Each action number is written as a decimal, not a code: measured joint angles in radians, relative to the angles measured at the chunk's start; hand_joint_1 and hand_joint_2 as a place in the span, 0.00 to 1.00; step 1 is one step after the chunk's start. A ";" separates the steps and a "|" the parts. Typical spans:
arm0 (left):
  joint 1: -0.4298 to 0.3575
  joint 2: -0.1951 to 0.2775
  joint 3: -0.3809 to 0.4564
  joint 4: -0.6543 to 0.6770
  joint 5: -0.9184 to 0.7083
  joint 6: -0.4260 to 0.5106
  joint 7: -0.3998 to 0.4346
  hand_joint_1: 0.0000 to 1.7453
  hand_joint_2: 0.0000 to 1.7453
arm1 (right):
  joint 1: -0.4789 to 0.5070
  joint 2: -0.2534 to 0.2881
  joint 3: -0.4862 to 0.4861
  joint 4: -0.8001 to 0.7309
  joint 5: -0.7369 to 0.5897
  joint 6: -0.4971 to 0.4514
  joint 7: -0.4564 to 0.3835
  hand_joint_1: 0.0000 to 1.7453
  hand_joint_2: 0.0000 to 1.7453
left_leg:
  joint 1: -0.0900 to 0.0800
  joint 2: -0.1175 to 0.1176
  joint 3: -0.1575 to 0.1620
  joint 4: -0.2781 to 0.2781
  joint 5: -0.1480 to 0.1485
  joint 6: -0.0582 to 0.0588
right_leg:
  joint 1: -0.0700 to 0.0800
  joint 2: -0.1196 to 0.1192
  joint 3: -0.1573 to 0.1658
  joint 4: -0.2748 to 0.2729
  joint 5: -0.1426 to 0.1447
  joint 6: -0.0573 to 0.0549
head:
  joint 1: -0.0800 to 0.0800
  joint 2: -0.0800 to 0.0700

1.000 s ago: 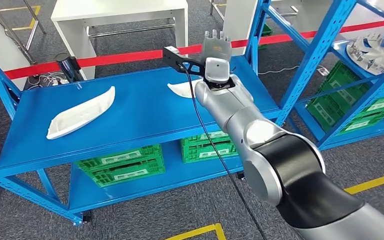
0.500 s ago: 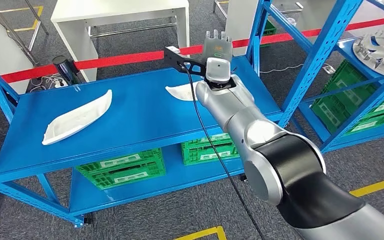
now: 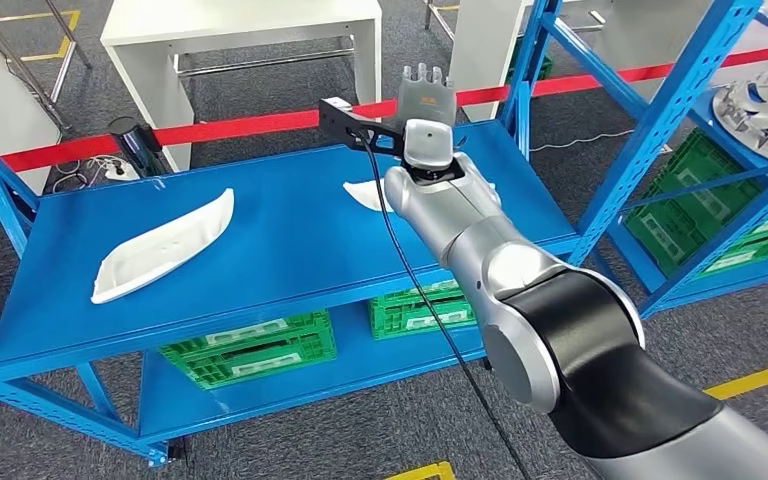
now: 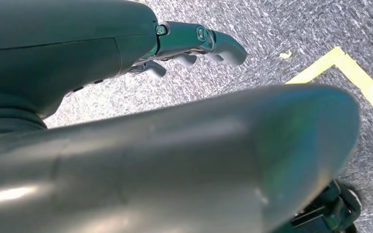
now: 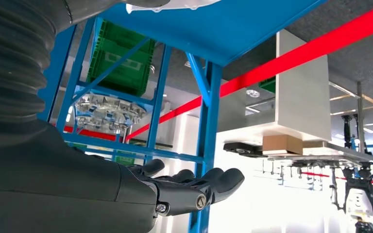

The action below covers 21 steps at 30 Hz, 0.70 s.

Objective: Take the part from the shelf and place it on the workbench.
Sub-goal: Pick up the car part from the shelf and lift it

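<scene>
Two white curved parts lie on the blue shelf top [image 3: 280,240]: a long one [image 3: 165,245] at the left and a smaller one [image 3: 365,193] partly hidden behind my right forearm. My right hand [image 3: 426,95] reaches out above the shelf's far edge, just past the smaller part, fingers straight and apart, holding nothing. In the right wrist view those fingers [image 5: 194,187] are empty, and the white part's edge [image 5: 170,4] shows against the blue shelf. My left hand [image 4: 194,41] hangs over grey carpet with nothing in it, fingers loosely extended.
Green crates [image 3: 250,345] sit on the lower shelf. A red barrier tape [image 3: 230,125] runs behind the shelf, with a white table [image 3: 240,20] beyond it. To the right stands a second blue rack [image 3: 660,120] holding a round finned metal part [image 3: 765,105] and more green crates.
The whole head picture has shifted slightly, so the camera has moved. My right arm keeps much the same pose over the shelf, hand still empty. Both white parts lie where they were.
</scene>
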 joint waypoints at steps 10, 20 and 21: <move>0.000 0.000 0.000 0.000 -0.003 0.000 0.003 0.00 0.00 | 0.003 -0.010 0.000 0.000 0.000 -0.001 0.009 0.00 1.00 | -0.003 0.001 0.000 0.001 -0.005 0.013 | -0.003 0.000 0.007 -0.014 0.002 0.028 | 0.000 0.000; 0.000 0.000 0.000 0.000 -0.005 0.000 0.008 0.00 0.00 | 0.006 -0.019 0.000 0.000 -0.001 -0.004 0.011 0.00 1.00 | -0.002 0.003 0.002 0.000 -0.005 0.013 | -0.001 0.000 0.005 -0.012 0.002 0.029 | 0.000 0.000; 0.000 0.000 0.000 0.000 -0.005 0.000 0.009 0.00 0.00 | 0.006 -0.020 0.000 0.000 -0.002 -0.005 0.013 0.00 1.00 | -0.001 0.003 0.002 0.000 -0.005 0.013 | -0.001 0.000 0.005 -0.012 0.001 0.029 | 0.000 0.000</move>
